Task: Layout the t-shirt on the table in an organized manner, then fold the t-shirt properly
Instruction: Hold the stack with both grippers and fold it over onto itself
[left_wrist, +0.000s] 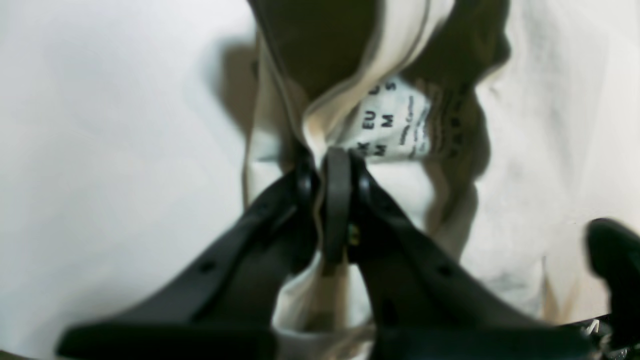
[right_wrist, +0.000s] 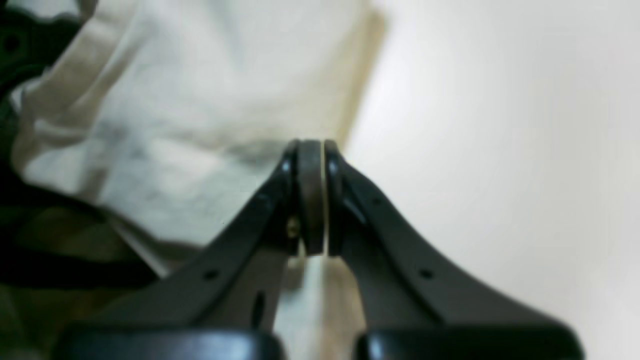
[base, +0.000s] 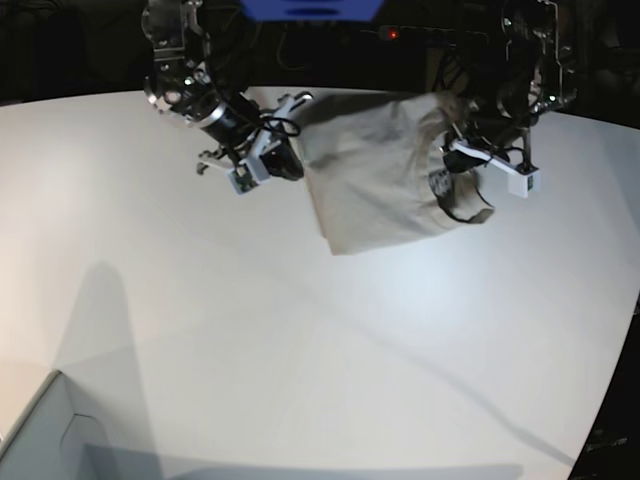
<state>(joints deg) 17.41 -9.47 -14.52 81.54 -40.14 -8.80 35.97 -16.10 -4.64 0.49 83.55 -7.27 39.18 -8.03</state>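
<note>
We are pinching the soft beige-grey cotton t-shirt (base: 385, 180) with both pincers, left pincer (left_wrist: 332, 165) clamping its neckline beside the white size label (left_wrist: 395, 122), right pincer (right_wrist: 311, 150) gripping a hem edge, shirt hanging bunched between them over the far part of the smooth white counter (base: 250, 330)

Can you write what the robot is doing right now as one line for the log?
left end effector: shut on t-shirt neckline by label | right end effector: shut on t-shirt edge | t-shirt: bunched, not flat | table: white
</note>
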